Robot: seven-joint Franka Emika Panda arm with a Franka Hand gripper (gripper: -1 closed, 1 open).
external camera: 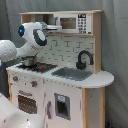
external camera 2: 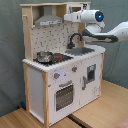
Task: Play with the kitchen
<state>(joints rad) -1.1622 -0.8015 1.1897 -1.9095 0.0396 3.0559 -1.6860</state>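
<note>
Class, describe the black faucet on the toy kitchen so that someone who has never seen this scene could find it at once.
Start at the kitchen, a tall white and light-wood toy unit with a grey hood. On its countertop, beside the stovetop carrying the metal pot, lies the sink. The faucet rises behind it against the tiled back wall: a curved arch, and the only black fitting there.

White-and-wood toy kitchen (external camera: 65,95) (external camera 2: 60,85) upright, oven door shut, pot on stovetop

both exterior views, opposite front corners, kitchen (external camera: 60,75) shared
</note>
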